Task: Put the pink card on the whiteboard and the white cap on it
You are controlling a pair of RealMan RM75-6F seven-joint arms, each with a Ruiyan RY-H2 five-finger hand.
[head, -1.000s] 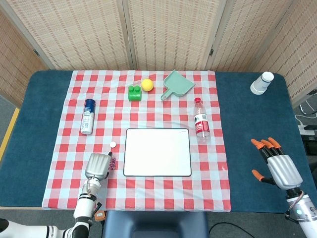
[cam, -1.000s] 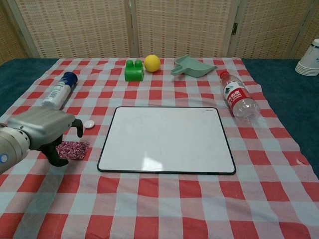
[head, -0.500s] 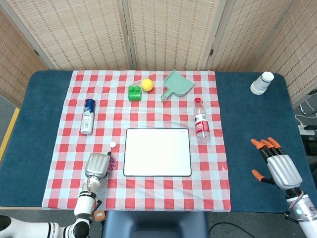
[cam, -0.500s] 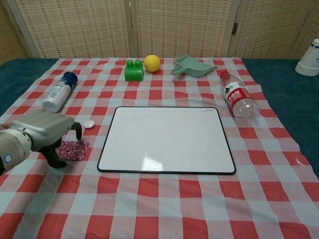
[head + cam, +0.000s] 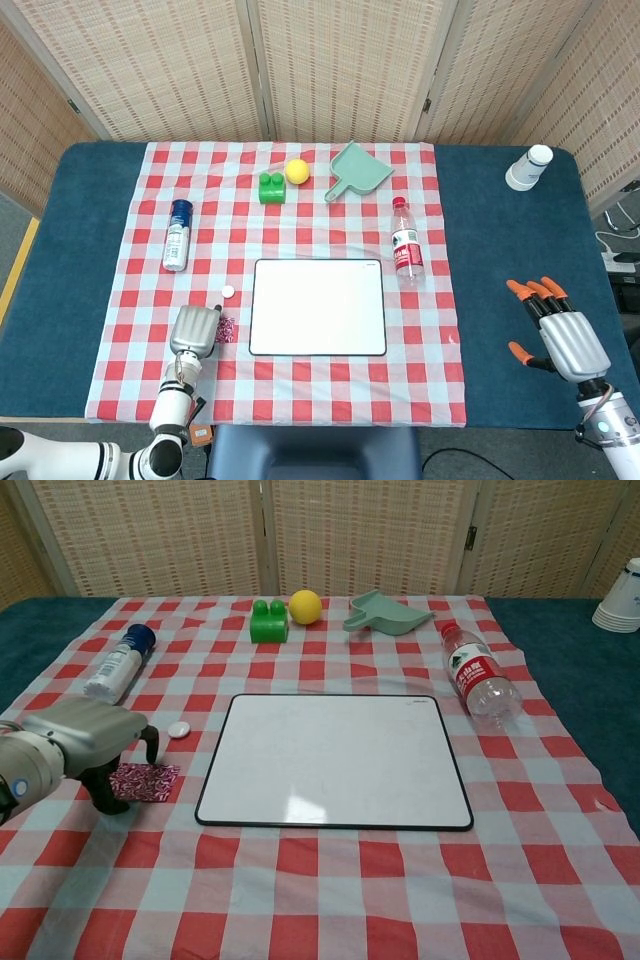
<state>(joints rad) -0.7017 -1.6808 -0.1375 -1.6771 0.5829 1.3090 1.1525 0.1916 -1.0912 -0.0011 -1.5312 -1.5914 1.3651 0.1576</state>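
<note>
Left hand drawn back toward the near-left, fingers at pink card

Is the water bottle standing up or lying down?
Lying down. The water bottle rests on its side on the checked cloth, red cap pointing to the far edge, just right of the whiteboard.

Tablecloth: red-and-white check, laid over a dark teal table. Whiteboard: plain white face, thin black rim. Pink card: pink with a fine white speckle. Cap: white. Left hand: silver-grey shell, black fingers. Right hand: same grey shell, fingers tipped orange. Spray can: white body, dark blue cap. Block: bright green. Ball: yellow. Scoop: pale mint green. Bottle: clear, red label and red cap. Paper cups: white. Backdrop screens: tan woven weave.
</note>
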